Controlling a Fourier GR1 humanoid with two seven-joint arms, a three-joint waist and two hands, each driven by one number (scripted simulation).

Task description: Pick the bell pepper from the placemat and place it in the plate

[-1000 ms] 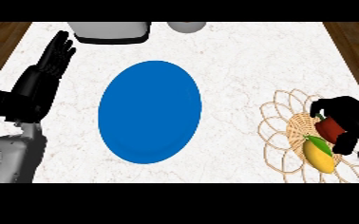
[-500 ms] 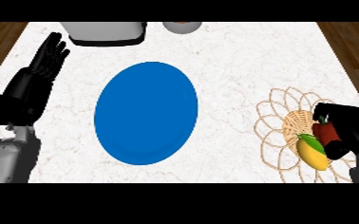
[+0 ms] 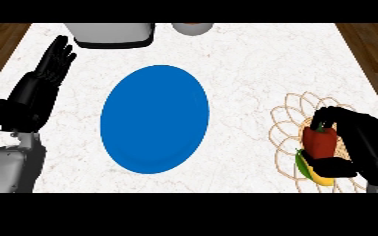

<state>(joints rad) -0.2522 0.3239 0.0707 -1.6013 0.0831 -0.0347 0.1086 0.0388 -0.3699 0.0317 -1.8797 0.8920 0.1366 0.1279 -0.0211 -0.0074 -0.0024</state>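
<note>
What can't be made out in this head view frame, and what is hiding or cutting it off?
- Right hand: its outer side is cut by the right edge, head view.
- Bell pepper: its far side is hidden by the curled fingers.
- Yellow-green item below the pepper: partly covered by the thumb; it is a mango-like fruit with a green leaf.
- Placemat: its right part lies under the hand.
- Grey container and round object: cut by the top band.

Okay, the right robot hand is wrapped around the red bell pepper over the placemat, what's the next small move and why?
Probably lift the bell pepper straight up a little. The right robot hand has fingers and thumb curled round it, but it sits low over the woven placemat, close against a yellow fruit. Clearing both first should make carrying it left to the blue plate cleaner.
</note>
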